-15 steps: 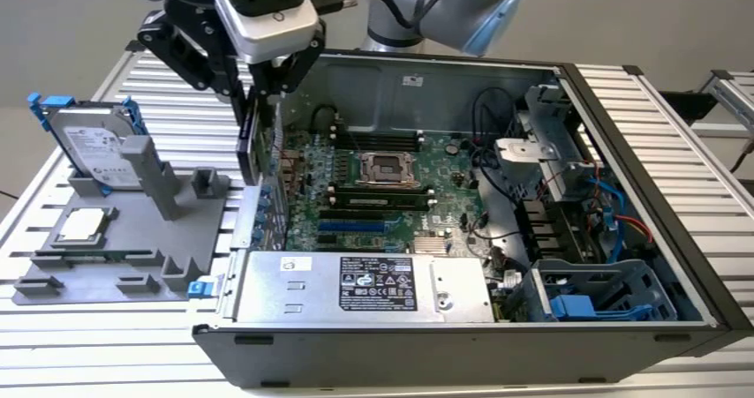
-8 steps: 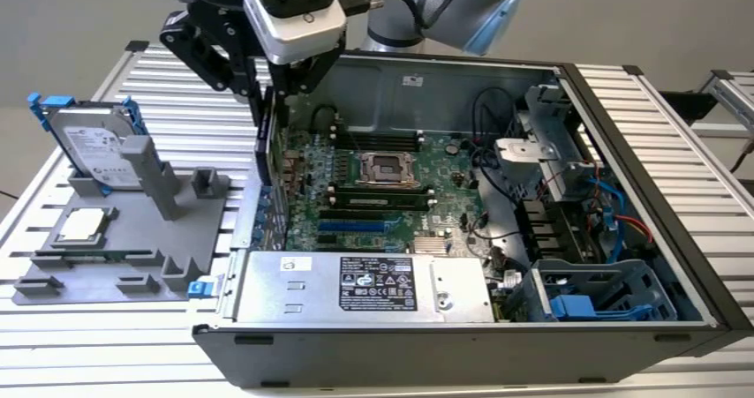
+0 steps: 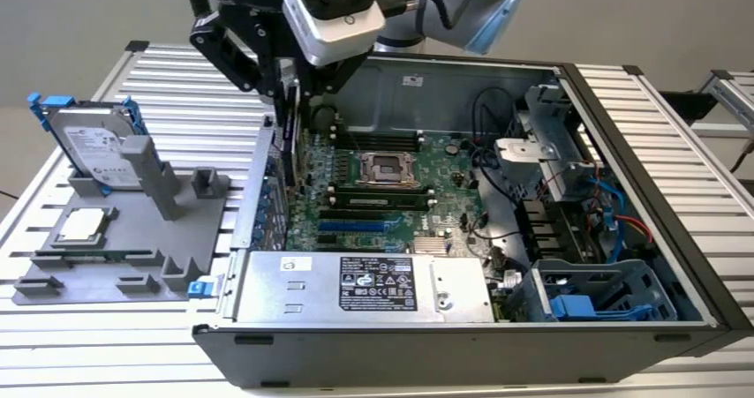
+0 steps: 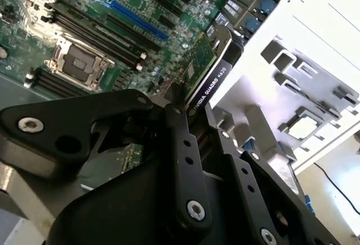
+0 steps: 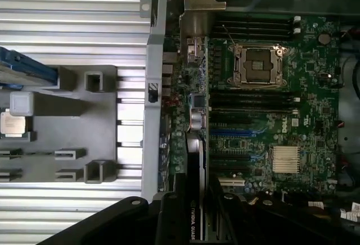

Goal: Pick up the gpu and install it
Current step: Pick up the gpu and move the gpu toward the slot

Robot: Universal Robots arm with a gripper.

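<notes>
gpu [image 4: 198, 68]: stood on edge, gripped by the pincer [image 4: 194, 113], inside the case [image 3: 448, 363] over the motherboard [image 3: 353, 217] edge nearest the rear wall.
pincer: clamped on the gpu, one black finger against each face.
second wrist view: showed the card's green face and black printed edge.
first wrist view: showed the card edge-on, with the silver bracket [image 5: 201, 0] at its far end beside the rear wall.
exterior view: showed the power supply [image 3: 295, 288] and drive cage [image 3: 601, 288].
case contents: one motherboard with one empty processor socket [image 3: 389, 167].
grey fixture [image 3: 130, 230]: held one hard drive [image 3: 94, 146] upright and one processor chip [image 3: 80, 226] flat.
</notes>
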